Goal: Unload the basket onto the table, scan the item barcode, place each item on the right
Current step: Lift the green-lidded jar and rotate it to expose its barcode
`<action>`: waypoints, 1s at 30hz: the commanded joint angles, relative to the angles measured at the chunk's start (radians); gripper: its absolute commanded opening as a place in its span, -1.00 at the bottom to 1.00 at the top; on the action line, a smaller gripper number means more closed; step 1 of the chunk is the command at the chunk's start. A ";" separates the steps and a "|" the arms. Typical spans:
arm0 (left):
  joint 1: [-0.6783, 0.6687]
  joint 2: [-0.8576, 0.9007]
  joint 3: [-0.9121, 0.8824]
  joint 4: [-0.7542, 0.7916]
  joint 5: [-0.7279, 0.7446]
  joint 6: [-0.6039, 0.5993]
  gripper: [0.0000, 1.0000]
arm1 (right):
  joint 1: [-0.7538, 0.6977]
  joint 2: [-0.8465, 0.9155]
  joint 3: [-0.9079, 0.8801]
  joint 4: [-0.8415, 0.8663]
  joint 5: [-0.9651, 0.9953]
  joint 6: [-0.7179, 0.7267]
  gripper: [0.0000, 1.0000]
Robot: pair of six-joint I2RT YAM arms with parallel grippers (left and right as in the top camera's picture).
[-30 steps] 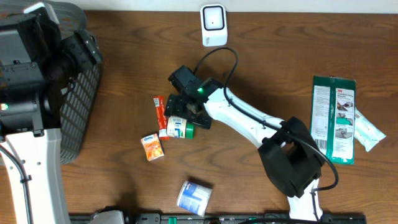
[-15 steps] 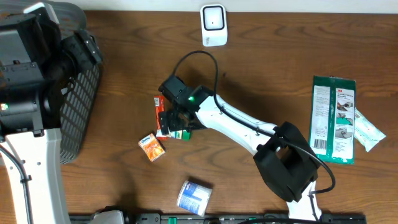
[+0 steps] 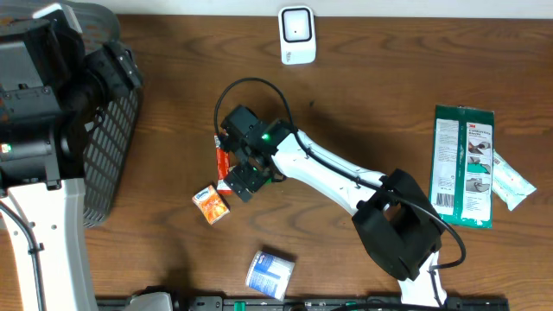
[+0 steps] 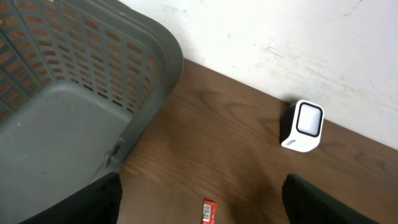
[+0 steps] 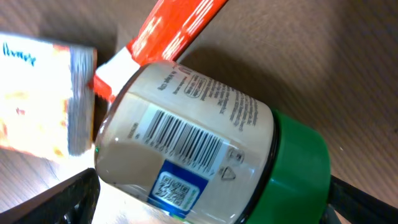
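My right claw (image 5: 214, 202) is spread wide over the green-capped bottle (image 5: 186, 155) at frame centre, barcode (image 5: 180, 134) up; I judge it light, rigid, slick and roll-prone, so pinch across the body.

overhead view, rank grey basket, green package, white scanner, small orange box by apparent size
grey basket, largest even though partly covered
green package
white scanner
small orange box
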 commanded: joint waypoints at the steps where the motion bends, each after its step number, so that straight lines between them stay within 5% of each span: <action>1: 0.003 0.006 0.003 0.001 -0.005 -0.002 0.66 | 0.002 -0.033 0.023 -0.021 0.010 -0.184 0.99; 11: 0.003 0.006 0.003 0.001 -0.005 -0.002 0.66 | 0.002 -0.124 0.024 -0.079 0.232 -0.226 0.99; 17: 0.003 0.006 0.003 0.001 -0.005 -0.002 0.66 | 0.002 -0.189 0.024 -0.042 0.196 -0.171 0.99; 23: 0.003 0.006 0.003 0.001 -0.005 -0.002 0.66 | -0.016 -0.203 0.024 -0.060 0.029 -0.354 0.98; 30: 0.003 0.006 0.003 0.001 -0.005 -0.002 0.66 | -0.040 -0.202 0.022 -0.105 0.106 -0.651 0.95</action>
